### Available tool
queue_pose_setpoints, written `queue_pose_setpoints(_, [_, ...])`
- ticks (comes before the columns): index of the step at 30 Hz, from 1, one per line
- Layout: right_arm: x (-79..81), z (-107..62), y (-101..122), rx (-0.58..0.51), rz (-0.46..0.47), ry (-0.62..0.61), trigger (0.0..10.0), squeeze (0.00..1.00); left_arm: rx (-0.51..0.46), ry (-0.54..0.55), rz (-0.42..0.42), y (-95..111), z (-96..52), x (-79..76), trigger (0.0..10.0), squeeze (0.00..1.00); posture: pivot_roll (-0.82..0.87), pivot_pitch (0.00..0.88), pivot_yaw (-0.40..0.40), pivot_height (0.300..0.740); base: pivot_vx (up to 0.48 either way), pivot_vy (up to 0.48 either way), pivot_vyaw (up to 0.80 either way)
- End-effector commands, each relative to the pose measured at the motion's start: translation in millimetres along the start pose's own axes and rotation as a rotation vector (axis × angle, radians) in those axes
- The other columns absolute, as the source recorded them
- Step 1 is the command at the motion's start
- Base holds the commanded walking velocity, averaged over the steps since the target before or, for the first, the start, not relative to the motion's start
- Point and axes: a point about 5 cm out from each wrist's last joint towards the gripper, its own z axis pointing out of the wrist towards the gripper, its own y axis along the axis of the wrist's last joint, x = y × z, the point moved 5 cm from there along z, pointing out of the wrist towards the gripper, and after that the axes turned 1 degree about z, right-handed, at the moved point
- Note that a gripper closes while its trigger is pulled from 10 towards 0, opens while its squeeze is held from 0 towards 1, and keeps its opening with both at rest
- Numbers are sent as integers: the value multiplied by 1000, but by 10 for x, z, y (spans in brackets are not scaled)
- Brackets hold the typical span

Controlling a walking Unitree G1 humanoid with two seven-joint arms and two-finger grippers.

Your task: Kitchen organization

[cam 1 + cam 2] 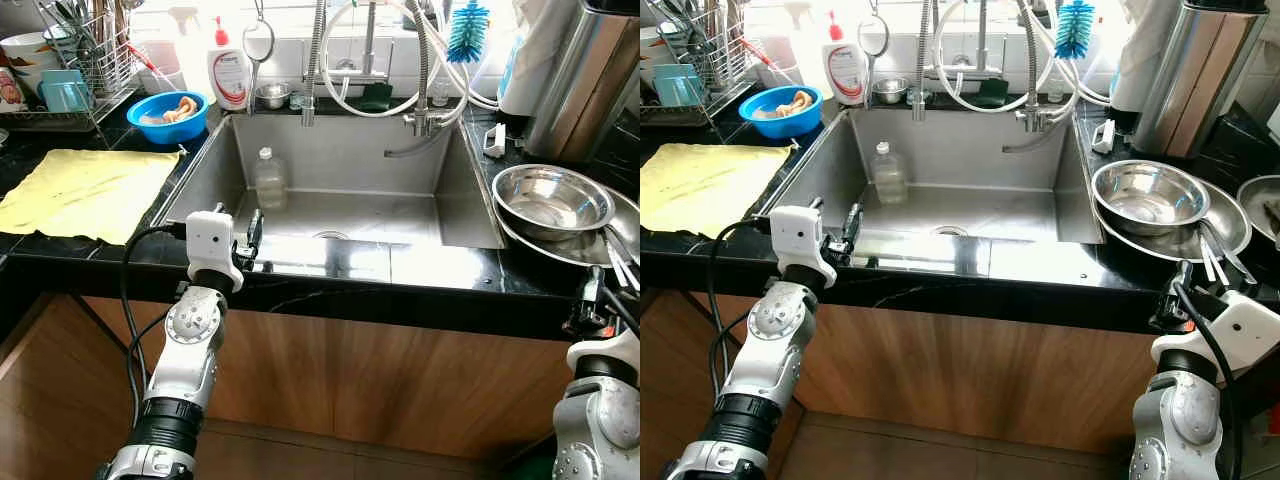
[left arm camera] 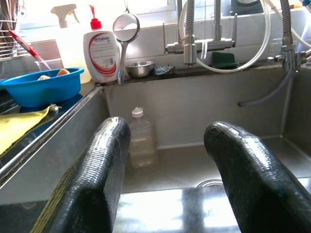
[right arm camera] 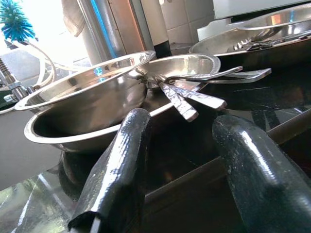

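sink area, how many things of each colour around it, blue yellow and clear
blue: 2, the bowl and the bottle brush
yellow: 1, the cloth
clear: 1, the plastic bottle standing in the sink
total: 4

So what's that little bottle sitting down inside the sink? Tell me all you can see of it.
The bottle is small, of clear plastic by the look of it, with a white cap. It stands upright on the floor of the steel sink, in the far left corner, close to the back wall and the left wall; whether it touches either wall cannot be told. It looks partly filled with a slightly cloudy liquid. Nothing grips it: the left gripper hovers, open, over the sink's near edge and points toward it.
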Motion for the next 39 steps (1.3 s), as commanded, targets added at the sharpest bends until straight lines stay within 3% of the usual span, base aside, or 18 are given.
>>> queue_pose_setpoints(1, [1,11,-5,-3,-2,-2,1490,0,-12,-1,16,34,-12,18,10000,0,-57,0,38,720,0,0,0])
queue_pose_setpoints(2, [2,11,-4,-4,-2,-2,10000,0,-12,-3,18,36,-11,20,10000,0,-57,0,38,720,0,0,0])
queue_pose_setpoints(39, [-34,2,78,-48,35,-30,10000,0,-25,-24,46,71,10,-10,10000,0,-62,0,50,720,0,0,0])
